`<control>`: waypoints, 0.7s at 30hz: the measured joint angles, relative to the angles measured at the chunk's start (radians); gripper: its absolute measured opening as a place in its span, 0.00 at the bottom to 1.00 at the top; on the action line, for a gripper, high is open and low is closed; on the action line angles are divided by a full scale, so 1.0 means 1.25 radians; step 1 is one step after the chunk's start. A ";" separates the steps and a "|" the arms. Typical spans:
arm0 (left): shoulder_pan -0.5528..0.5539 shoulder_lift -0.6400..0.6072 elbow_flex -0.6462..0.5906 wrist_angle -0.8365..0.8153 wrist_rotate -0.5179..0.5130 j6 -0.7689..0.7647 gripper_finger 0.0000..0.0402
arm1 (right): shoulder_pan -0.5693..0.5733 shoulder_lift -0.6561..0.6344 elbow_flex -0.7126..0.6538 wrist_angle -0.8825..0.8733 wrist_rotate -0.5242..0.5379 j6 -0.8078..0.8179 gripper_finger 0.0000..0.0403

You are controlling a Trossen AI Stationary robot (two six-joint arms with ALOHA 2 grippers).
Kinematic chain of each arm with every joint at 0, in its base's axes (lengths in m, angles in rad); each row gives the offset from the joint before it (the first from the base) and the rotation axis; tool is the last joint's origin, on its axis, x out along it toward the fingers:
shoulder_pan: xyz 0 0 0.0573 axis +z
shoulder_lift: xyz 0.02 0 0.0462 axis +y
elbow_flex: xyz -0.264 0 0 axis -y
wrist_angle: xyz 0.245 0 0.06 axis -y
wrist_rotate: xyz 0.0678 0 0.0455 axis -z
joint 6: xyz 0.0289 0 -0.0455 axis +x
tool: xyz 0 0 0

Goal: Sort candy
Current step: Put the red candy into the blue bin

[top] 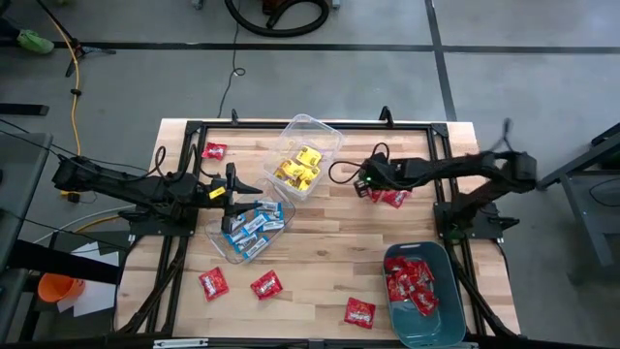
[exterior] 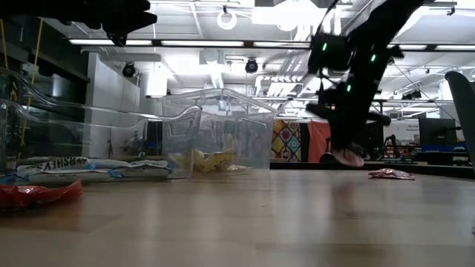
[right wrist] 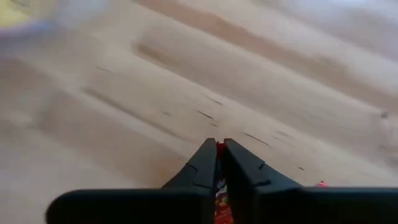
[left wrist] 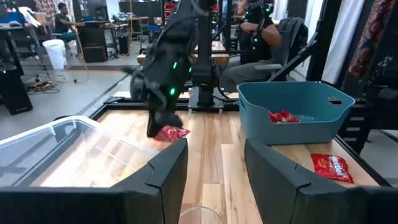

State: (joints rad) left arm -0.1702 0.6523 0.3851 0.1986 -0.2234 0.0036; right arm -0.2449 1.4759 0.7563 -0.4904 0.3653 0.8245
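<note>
The red candy packet (top: 391,198) in hand is held just off the surface right of the tub of yellow candy (top: 306,157) and above the teal bin (top: 423,282) in the high view. The right gripper (right wrist: 219,149) holds it, jaws pressed together on a sliver of red wrapper, as the right wrist view shows. In the left wrist view the packet (left wrist: 170,132) hangs below that gripper, close to the surface.

The step in hand appears to be the pick of a red packet for transfer to the teal bin, which already holds red candy (top: 411,281). To do it well, the pinch should be confirmed secure before lifting further, since only an edge of wrapper is caught. The lift should be straight up and high enough to clear the bin wall (left wrist: 289,118). Release should occur over the bin's interior, not its rim.

The left gripper (top: 232,187) waits over the tub of blue-and-white candy (top: 251,227), jaws spread and empty. Further red packets (top: 264,284) lie on the surface toward the lower edge of the high view.
</note>
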 joint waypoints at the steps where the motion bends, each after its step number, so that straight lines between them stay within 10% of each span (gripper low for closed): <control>1: 0.000 0.000 0.000 0.000 0.000 0.000 0.37 | 0.009 -0.030 0.000 -0.005 0.000 -0.010 0.03; 6: 0.000 0.000 0.000 0.000 0.000 0.000 0.37 | 0.077 -0.202 0.001 0.009 -0.026 -0.073 0.02; 11: 0.000 0.000 0.000 0.000 0.000 0.000 0.37 | 0.207 -0.349 0.002 0.037 -0.234 -0.133 0.01; 21: 0.000 0.000 0.000 -0.017 0.000 -0.023 0.37 | 0.630 -0.380 0.002 0.037 -0.323 0.340 0.00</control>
State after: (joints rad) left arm -0.1701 0.6525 0.3851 0.1776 -0.2237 -0.0251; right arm 0.5422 1.0005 0.7589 -0.4442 -0.0391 1.2499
